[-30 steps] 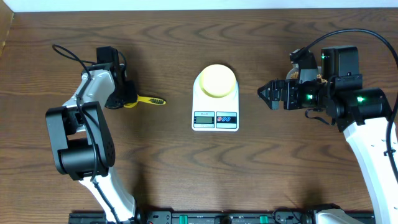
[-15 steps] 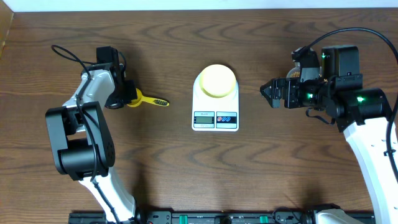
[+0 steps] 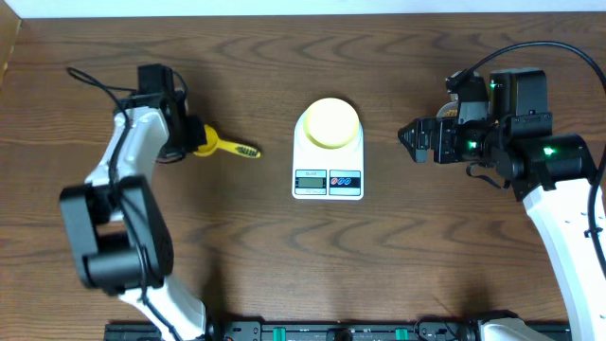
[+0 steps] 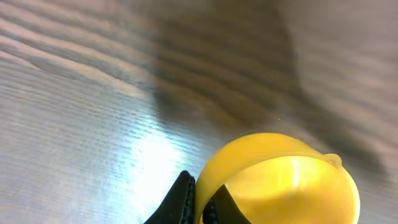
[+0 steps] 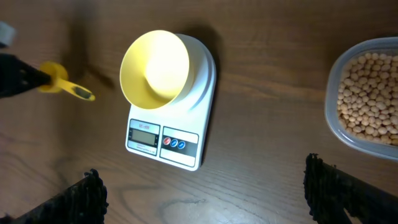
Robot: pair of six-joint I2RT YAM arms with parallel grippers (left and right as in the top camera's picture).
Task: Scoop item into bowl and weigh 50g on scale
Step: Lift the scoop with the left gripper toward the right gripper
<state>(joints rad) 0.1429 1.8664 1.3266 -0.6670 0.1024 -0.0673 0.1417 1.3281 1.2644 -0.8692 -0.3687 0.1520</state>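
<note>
Scale sits mid-desk, white, display and red and blue buttons on its near edge; the reading is too small to make out. Bowl, pale yellow, stands upright on the scale's far half and looks empty in the right wrist view.

Scoop, yellow, is well left of the scale, with its handle pointing toward the scale. Left gripper is on the scoop's cup end, the end farthest from the scale. In the left wrist view the black fingertips are pinched tight on the cup's rim, so the gripper is closed on the scoop. The cup looks empty. The scoop is being lifted off the desk.

Right gripper hangs right of the scale, apart from it, its tips pointing toward the scale. Its jaws are spread wide, with nothing between them. In the right wrist view both fingers frame the scale from either side, with bare desk in between.

Beans, tan and round, many of them, lie in a clear plastic tub right of the scale. In the overhead view the tub is mostly hidden under the right arm. No beans are seen in the bowl or on the scale.
</note>
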